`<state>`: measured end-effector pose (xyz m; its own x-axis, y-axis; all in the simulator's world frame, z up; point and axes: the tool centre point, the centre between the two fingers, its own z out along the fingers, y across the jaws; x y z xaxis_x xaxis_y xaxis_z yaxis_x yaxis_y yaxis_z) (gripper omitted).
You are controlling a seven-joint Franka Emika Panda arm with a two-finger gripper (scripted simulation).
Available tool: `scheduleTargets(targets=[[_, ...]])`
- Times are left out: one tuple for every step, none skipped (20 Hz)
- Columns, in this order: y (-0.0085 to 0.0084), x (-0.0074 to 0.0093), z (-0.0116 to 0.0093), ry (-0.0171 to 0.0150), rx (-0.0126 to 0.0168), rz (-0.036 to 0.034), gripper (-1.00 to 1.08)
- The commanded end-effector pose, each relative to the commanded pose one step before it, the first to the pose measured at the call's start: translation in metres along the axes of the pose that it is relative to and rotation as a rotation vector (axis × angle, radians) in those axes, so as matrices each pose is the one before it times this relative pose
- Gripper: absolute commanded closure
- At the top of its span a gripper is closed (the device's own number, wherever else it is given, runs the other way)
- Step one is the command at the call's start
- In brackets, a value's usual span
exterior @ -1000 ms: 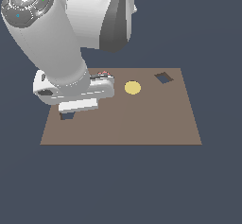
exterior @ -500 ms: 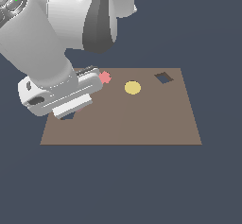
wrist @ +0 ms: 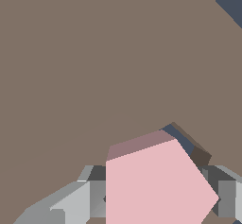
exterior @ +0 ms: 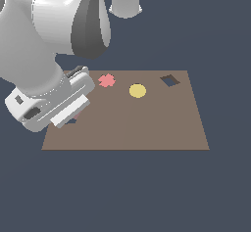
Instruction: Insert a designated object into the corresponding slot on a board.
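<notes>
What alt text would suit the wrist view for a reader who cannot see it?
A flat light pink pentagon piece sits between the grey gripper fingers, just over a dark cut-out slot in the large flat brown board. Only an edge of the slot shows past the piece.

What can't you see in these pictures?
- Exterior view: the arm hides the gripper's fingertips and nearly all of the pink pentagon piece.
- Exterior view: the slot shows only as a dark sliver beside the gripper.
- Wrist view: the gripper is cut off by the edge, the piece covering its middle.
</notes>
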<state>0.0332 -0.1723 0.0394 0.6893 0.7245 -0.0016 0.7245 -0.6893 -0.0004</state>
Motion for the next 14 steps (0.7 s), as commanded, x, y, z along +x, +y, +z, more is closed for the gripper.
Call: scheduleTargets(targets=[[0.00494, 0.00001, -0.00061, 0.00010, -0.00033, -0.05963, 1.08], [0.00170, -0.00009, -0.00011, -0.00006, 0.00001, -0.01988, 1.08], [0.00159, -0.00006, -0.00010, -0.00006, 0.00002, -0.01867, 1.08], [0.00148, -0.00002, -0.00009, -0.00005, 0.00003, -0.01739, 1.08], [0.00137, 0.00001, -0.00008, -0.00005, 0.00003, -0.01612, 1.08], [0.00126, 0.00002, -0.00007, -0.00005, 0.00003, -0.01491, 1.08], [0.00116, 0.00002, -0.00007, -0.00004, 0.00003, -0.01364, 1.08], [0.00105, 0.00002, -0.00006, -0.00004, 0.00003, -0.01231, 1.08], [0.00093, 0.00002, -0.00005, -0.00003, 0.00003, -0.01098, 1.08], [0.00082, 0.00001, -0.00005, -0.00003, 0.00002, -0.00962, 1.08], [0.00070, 0.00003, -0.00004, -0.00003, 0.00002, -0.00829, 1.08], [0.00059, 0.00002, -0.00003, -0.00002, 0.00002, -0.00691, 1.08], [0.00048, 0.00001, -0.00002, -0.00002, 0.00002, -0.00552, 1.08], [0.00035, 0.00004, -0.00002, -0.00001, 0.00002, -0.00420, 1.08]])
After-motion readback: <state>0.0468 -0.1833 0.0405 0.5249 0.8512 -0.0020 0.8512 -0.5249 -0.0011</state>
